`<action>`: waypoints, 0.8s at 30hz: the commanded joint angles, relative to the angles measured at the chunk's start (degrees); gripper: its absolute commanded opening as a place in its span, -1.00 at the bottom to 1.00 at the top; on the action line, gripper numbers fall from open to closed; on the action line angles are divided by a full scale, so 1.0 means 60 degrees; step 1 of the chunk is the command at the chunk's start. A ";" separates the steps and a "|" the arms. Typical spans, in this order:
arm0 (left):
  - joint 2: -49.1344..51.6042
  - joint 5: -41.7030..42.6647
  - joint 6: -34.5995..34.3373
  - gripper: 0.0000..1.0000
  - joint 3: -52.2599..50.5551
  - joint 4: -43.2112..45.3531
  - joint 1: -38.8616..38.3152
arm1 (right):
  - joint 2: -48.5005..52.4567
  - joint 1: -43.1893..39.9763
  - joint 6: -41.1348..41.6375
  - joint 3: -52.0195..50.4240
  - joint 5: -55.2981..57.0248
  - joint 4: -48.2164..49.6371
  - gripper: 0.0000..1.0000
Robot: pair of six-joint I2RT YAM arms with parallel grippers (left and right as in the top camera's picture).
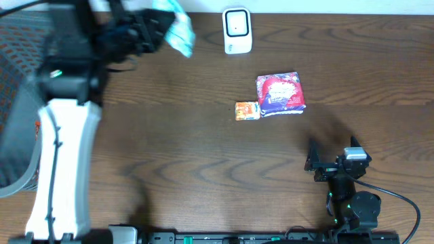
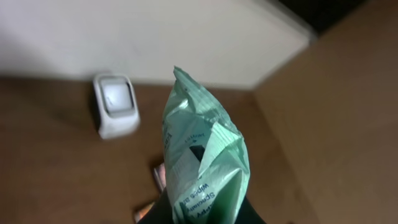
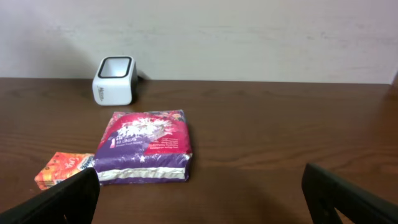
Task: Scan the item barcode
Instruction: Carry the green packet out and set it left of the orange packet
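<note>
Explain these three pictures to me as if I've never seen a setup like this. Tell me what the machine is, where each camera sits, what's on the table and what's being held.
This is a robot with two arms at a wooden table, each ending in a two-finger gripper. One picture looks straight down from above; the other two come from small cameras on the wrists, so each sees past its own fingers.

The left gripper is shut on a pale green packet, held up in the air near a small white barcode scanner standing at the table's far edge. The right gripper is open and empty, resting low near the front.

On the table lie a purple and red packet and, touching its edge, a small orange packet.
</note>
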 commanded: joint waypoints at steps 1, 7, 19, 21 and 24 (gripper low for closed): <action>0.0586 -0.1082 0.0554 -0.85 0.0040 -0.0503 -0.0659 | -0.0062 0.0047 -0.0106 -0.0007 0.0040 -0.0040 0.99; 0.1803 -0.4146 0.0583 -0.84 0.0040 -0.1592 -0.1574 | -0.0062 0.0047 -0.0106 -0.0007 0.0040 -0.0040 0.99; 0.4375 -0.4481 0.0583 -0.83 0.0040 -0.1461 -0.2845 | -0.0062 0.0047 -0.0102 -0.0007 0.0040 -0.0040 0.98; 0.4714 -0.4779 0.0583 -0.69 0.0040 -0.1355 -0.2943 | -0.0062 0.0047 -0.0106 -0.0007 0.0040 -0.0040 0.98; 0.5140 -0.4962 0.0576 -0.57 0.0040 -0.1275 -0.3016 | -0.0062 0.0047 -0.0106 -0.0007 0.0040 -0.0040 0.98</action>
